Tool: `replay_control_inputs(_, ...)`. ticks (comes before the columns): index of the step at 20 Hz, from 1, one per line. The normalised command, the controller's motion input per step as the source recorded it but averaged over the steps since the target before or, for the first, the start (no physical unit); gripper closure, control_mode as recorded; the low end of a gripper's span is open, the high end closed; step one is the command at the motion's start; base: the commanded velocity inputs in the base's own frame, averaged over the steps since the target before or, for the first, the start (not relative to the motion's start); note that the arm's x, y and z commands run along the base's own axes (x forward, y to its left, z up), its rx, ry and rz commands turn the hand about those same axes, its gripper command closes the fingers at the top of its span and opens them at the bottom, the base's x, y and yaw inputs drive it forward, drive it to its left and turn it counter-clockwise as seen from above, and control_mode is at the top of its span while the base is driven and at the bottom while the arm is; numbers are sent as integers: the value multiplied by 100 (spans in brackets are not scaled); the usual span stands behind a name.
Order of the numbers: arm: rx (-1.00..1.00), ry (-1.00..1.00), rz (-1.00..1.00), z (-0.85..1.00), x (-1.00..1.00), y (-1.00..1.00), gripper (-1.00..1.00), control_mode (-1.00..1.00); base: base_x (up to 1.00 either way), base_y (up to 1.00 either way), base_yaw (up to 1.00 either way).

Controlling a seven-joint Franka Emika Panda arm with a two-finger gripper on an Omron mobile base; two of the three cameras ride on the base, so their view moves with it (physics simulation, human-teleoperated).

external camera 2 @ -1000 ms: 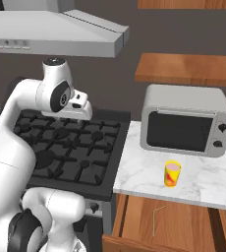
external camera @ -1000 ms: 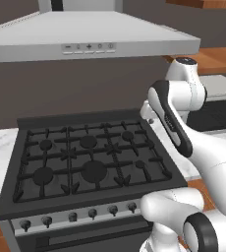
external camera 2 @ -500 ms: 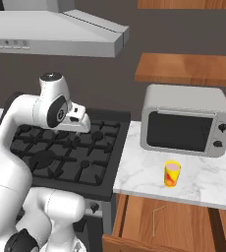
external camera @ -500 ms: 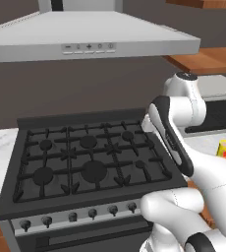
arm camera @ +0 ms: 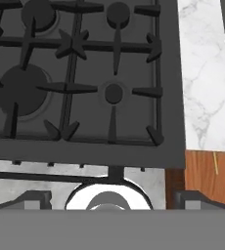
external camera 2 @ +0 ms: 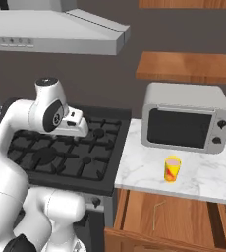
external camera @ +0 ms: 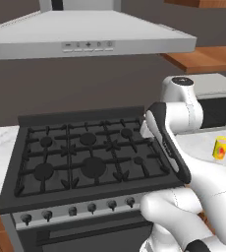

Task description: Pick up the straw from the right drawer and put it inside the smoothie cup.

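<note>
**A:** Tan, very thin straw [external camera 2: 156, 215] is being seen lying flat on the floor of the right drawer [external camera 2: 183, 222], lower centre-right of the right base view. In the hand view it is showing as a faint line at the right edge [arm camera: 215, 163].

**B:** Cup?

**A:** Smoothie cup [external camera 2: 172, 169] is standing upright on the marble counter [external camera 2: 144, 162], in front of the microwave [external camera 2: 186, 118], just above the drawer in frame. Also being seen at right of the left base view [external camera: 221, 147].

**B:** Gripper state?

**A:** Gripper [external camera 2: 79, 124] is being held over the stove [external camera 2: 66, 150], centre-left of frame, well apart from the drawer. Jaws are judged spread wide, nothing being held.

**B:** Handling?

**A:** Straw is being judged very light, thin, sharply bent near one end, likely to roll or flex. A pinch near mid-length is being advised, across its width. Lying flush on wood, it is likely being hard to get under; slipping out is being flagged as the risk.
</note>
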Motion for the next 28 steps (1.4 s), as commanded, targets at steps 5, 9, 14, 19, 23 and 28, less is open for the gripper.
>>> replay_control_inputs(5, 0, 0, 0, 0, 0, 0, -100, 100, -58, 0, 0)
replay_control_inputs(9, 0, 0, 0, 0, 0, 0, -100, 100, -56, 0, 0)
replay_control_inputs(14, 0, 0, 0, 0, 0, 0, -100, 100, -50, -10, 0)
replay_control_inputs(19, 0, 0, 0, 0, 0, 0, -100, 100, -34, -34, -1)
replay_control_inputs(23, 0, 0, 0, 0, 0, 0, -100, 100, -25, -53, -2)
replay_control_inputs(28, 0, 0, 0, 0, 0, 0, -100, 100, -21, -64, -1)
